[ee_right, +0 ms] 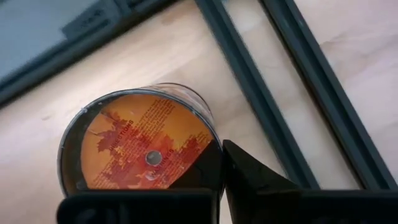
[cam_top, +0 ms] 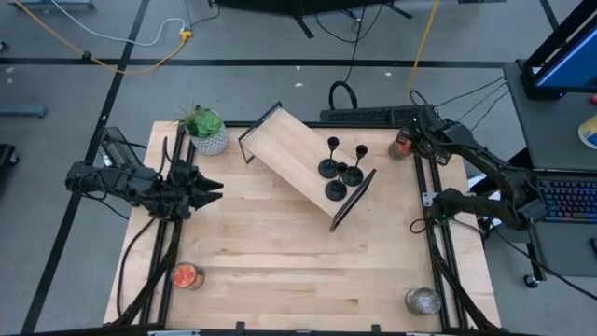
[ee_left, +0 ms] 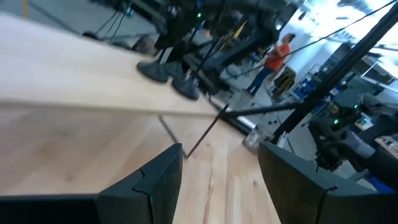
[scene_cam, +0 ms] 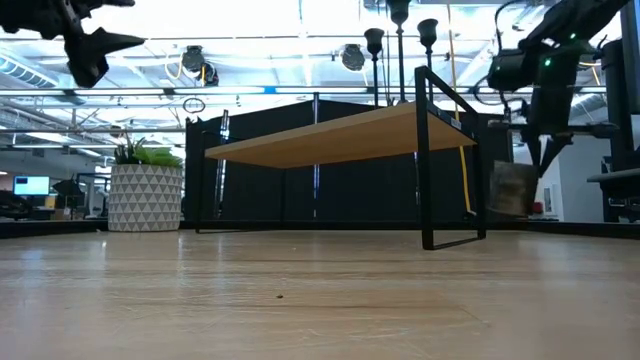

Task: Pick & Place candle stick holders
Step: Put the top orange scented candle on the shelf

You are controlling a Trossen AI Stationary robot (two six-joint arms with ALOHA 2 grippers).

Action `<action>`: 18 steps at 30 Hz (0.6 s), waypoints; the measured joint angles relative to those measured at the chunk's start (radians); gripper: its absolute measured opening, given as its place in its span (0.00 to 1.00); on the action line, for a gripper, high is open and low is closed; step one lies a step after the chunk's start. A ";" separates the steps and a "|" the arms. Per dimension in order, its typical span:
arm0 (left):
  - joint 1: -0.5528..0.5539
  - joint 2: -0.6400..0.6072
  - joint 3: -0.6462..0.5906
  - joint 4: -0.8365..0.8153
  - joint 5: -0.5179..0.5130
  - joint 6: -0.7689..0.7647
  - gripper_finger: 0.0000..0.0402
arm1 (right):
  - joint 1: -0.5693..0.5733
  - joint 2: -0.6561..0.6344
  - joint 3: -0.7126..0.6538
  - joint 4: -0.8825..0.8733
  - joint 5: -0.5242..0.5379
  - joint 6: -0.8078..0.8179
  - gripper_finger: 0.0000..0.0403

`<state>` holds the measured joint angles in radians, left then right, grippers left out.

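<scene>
Several black candle stick holders (cam_top: 338, 173) stand by their round bases on a wooden riser with a black frame (cam_top: 289, 145), set slantwise at the table's far middle. Their cups show above the riser in the low view (scene_cam: 374, 40), and their bases show in the left wrist view (ee_left: 171, 78). My left gripper (cam_top: 210, 191) is open and empty, raised over the table's left side and pointing at the riser. My right gripper (cam_top: 409, 140) points down at the far right corner, holding an orange-labelled candle jar (ee_right: 146, 152) by its rim.
A potted plant (cam_top: 207, 131) stands at the far left. An orange jar (cam_top: 187, 275) sits near the front left and a grey jar (cam_top: 422, 301) near the front right. A black power strip (cam_top: 364, 114) lies along the far edge. A person in orange (ee_left: 277, 56) stands in the room beyond.
</scene>
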<state>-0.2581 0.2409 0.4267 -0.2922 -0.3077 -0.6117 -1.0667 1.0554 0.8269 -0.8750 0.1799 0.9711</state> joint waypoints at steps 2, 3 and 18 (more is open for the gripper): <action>0.000 0.009 0.000 0.044 -0.005 0.029 0.54 | 0.015 -0.029 0.002 -0.017 0.000 0.000 0.00; 0.000 0.015 0.000 0.066 -0.005 0.048 0.54 | 0.022 -0.042 0.002 -0.036 0.000 0.000 0.00; 0.000 0.274 0.000 0.342 -0.005 0.196 0.54 | 0.184 -0.131 0.003 -0.365 -0.099 0.012 0.00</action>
<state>-0.2581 0.5151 0.4267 0.0493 -0.3124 -0.4156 -0.8824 0.9245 0.8295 -1.2401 0.0805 0.9833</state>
